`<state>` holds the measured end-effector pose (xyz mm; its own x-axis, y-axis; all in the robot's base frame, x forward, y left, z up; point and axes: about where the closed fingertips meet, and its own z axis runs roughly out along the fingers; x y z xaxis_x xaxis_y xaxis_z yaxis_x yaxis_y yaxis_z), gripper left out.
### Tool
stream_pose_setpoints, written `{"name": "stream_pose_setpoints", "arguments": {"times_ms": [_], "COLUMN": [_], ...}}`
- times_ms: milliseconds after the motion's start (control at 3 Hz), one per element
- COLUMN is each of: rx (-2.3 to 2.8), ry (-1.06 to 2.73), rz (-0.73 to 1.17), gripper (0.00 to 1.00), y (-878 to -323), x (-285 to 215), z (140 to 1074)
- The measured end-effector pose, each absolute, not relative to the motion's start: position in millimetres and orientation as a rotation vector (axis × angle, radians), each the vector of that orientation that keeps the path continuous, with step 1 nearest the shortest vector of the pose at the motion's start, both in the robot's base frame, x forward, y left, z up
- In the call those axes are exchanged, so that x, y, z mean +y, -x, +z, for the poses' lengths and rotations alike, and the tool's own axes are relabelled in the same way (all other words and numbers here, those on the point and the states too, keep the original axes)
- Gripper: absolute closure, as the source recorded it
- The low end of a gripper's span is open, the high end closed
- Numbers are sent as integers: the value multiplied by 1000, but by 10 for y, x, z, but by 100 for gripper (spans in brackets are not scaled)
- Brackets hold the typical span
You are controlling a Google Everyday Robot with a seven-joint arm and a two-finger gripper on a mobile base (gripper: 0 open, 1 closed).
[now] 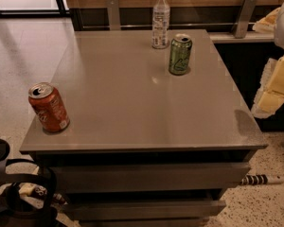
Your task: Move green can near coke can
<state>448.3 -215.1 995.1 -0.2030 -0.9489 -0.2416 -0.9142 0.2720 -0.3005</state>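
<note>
Gripper location: right edge of the view, off the right side of the table and about level with its middle. It shows only as a pale blocky part cut by the frame. From where I stand I cannot tell whether it is apart or together. Neither can is in it.

Green can: upright on the table top at about 1 o'clock from the table's centre, long axis vertical, silver top up. A clear bottle with a white cap stands just beside it at its 11 o'clock (a close neighbour on the far side, worth minding on approach).

Coke can: upright near the front-left corner, at about 8 o'clock from the centre and well apart from the green can.

Governing relation: from the gripper, the green can lies between 9 and 10 o'clock, across the table's right edge, with bare surface between them. The single arm stands on the green can's side of the table. In my judgement the task is not yet begun. Reach and grasp come first, most likely from the side across the upright body. The carry then runs toward 8 o'clock and ends short of the coke can.
</note>
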Motion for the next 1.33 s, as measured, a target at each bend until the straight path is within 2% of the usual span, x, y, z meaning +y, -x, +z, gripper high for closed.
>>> {"name": "stream_pose_setpoints", "arguments": {"times_ms": [333,667,1333], "rx": [2123,1944,1702], "ry": [1601,1382,1125], "rz": [-86,118,366], "gripper": [0,0,0], "y": [-4720,-5292,-5898], "x": [-2307,-2321,-2143], "z": [10000,9771,9733]}}
